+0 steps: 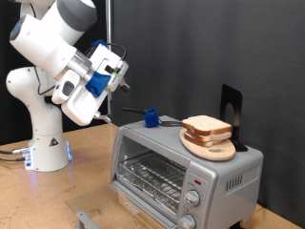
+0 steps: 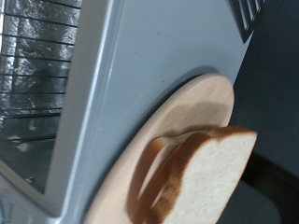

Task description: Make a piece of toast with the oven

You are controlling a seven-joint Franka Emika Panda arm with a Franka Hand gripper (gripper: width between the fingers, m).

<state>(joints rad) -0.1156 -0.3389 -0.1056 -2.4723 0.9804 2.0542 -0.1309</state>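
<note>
Exterior view, toast (image 1: 206, 126) on board (image 1: 212, 149) atop oven (image 1: 181, 170), blue utensil (image 1: 150, 116) nearby, jaws state unclear.

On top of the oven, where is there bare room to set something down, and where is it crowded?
The oven roof is bare between the blue-handled tool and the round wooden board. The exterior view's right end is crowded: board, slices of toast and a black stand. The claw hangs off that view's left end.
</note>
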